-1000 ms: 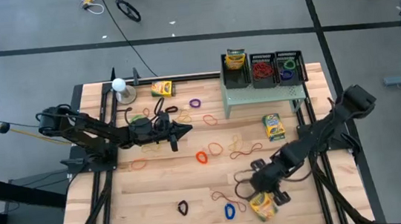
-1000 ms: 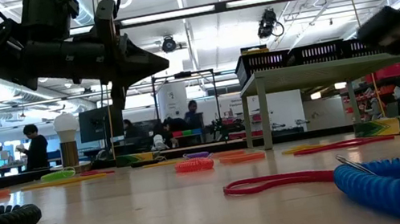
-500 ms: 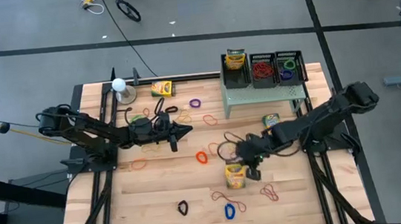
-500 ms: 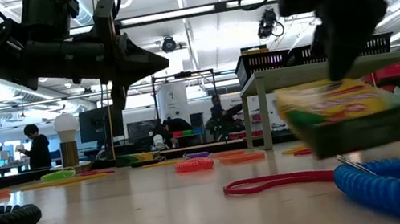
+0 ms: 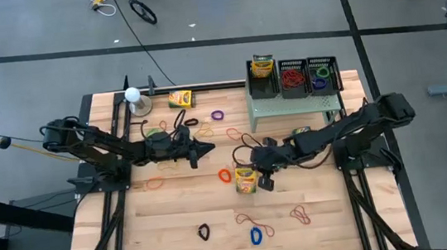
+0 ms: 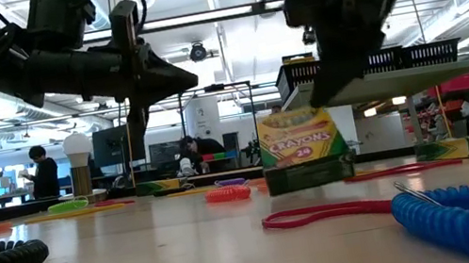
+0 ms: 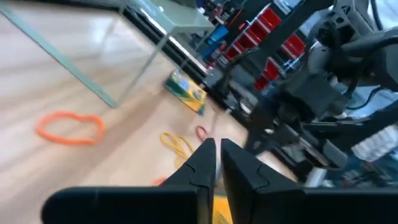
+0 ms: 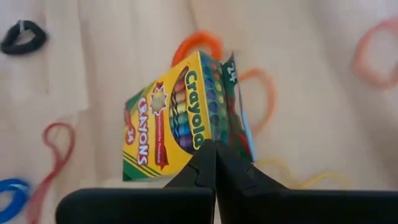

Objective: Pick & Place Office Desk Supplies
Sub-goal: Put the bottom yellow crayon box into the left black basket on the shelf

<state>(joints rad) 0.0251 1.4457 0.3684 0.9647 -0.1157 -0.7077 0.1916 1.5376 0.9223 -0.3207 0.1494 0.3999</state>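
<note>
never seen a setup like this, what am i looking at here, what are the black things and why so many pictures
The black things are two robot arms at a wooden table, each ending in a two-finger claw. There are four cameras: one looks straight down, one sits at table height, and one rides on each arm's wrist.

The right claw is shut on the edge of a crayon box, carrying it over the middle of the table; its wrist camera shows the box hanging from the dark fingers. The left claw hovers nearby with its fingers nearly together and nothing between them.

Scattered around are coloured rubber bands and more crayon boxes, one by the back edge. At the back a pale green shelf carries small black mesh trays, holding sorted supplies.
</note>
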